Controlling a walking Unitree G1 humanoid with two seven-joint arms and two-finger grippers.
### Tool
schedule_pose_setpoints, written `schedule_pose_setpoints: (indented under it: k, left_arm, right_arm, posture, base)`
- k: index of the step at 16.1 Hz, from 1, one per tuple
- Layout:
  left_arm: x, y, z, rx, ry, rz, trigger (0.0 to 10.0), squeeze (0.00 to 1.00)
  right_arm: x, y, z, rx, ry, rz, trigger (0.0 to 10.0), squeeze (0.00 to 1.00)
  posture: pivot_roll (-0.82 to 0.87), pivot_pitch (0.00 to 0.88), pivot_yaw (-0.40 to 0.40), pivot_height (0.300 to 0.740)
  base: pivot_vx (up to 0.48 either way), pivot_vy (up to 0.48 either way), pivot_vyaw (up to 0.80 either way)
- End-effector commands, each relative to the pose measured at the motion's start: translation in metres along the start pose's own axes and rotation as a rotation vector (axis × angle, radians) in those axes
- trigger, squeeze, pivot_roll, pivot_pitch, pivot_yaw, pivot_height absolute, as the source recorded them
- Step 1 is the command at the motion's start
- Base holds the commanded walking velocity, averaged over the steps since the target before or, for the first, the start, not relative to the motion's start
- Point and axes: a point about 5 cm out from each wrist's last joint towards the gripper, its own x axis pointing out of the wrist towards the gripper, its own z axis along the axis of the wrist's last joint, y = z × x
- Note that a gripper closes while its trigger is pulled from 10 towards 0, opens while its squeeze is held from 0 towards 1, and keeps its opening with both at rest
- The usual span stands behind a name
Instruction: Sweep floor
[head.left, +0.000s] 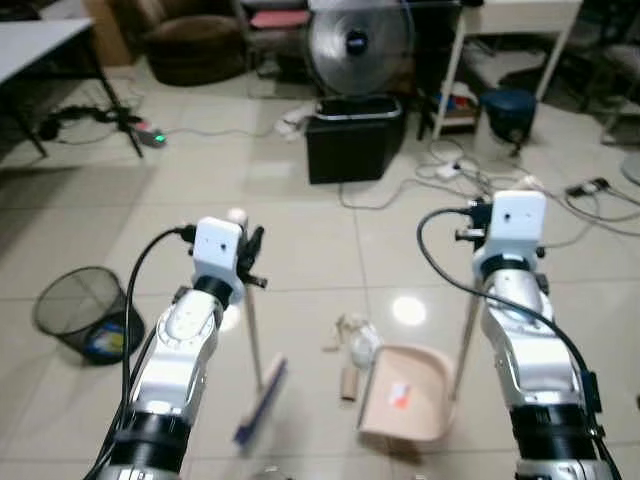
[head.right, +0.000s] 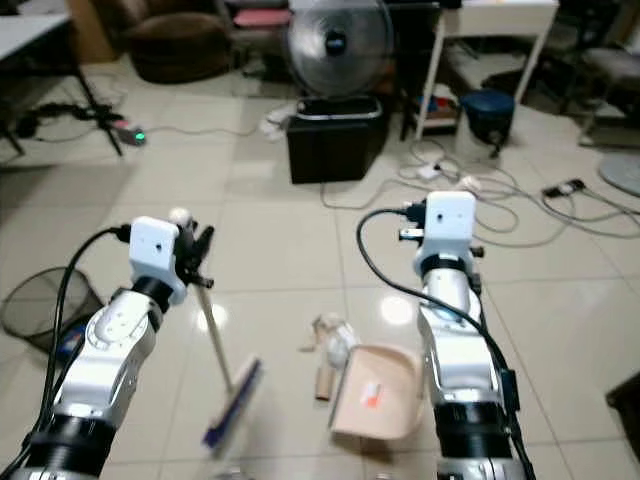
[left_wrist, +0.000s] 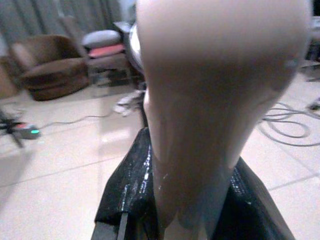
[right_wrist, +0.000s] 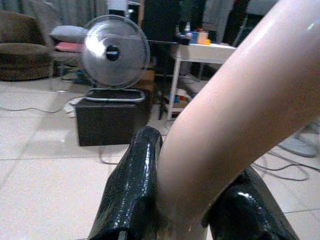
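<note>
Two grips set: left gripper (head.left: 252, 258) clamped high on broom (head.left: 262, 395) handle, head at 7 o'clock of debris (head.left: 352, 340). Right gripper (right_wrist: 190, 200) clamped on dustpan (head.left: 408, 395) handle, pan at 5 o'clock. Both light, stiff, smooth plastic; may twist, hold near top.

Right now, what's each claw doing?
Left claw: shut on the broom handle.
Right claw: shut on the dustpan handle.
</note>
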Motion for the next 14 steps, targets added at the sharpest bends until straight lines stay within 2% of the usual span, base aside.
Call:
schedule_pose_setpoints:
  k: [1,4,7,10,14]
  left_arm:
    - [0.005,0.005,0.013,0.034,-0.067,0.024,10.0,0.00]
    - [0.004,0.007,0.014,0.026,-0.084,0.026,10.0,0.00]
    - [0.006,0.008,0.016,0.025,-0.094,0.019,10.0,0.00]
    - [0.007,0.008,0.016,0.026,-0.096,0.014,10.0,0.00]
    - [0.008,0.005,0.016,0.021,-0.097,-0.005,10.0,0.00]
  right_arm:
    - [0.004,-0.004,0.006,-0.061,-0.044,-0.008,10.0,0.00]
    - [0.003,0.000,0.003,-0.092,-0.036,0.031,10.0,0.00]
    - [0.002,0.000,-0.001,-0.089,-0.024,0.035,10.0,0.00]
    - [0.000,0.001,-0.006,-0.039,-0.005,0.027,10.0,0.00]
    - [-0.002,0.003,-0.010,-0.035,0.016,0.053,10.0,0.00]
  posture:
    - [-0.01,0.016,0.066,0.740]
    - [-0.01,0.020,0.064,0.740]
    - [0.00,0.024,0.067,0.740]
    - [0.00,0.024,0.074,0.740]
    - [0.00,0.027,0.078,0.740]
  base:
    - [0.000,0.000,0.00]
    - [0.104,0.000,0.14]
    - [0.355,0.000,0.78]
    - [0.356,0.000,0.00]
    - [0.356,0.000,0.00]
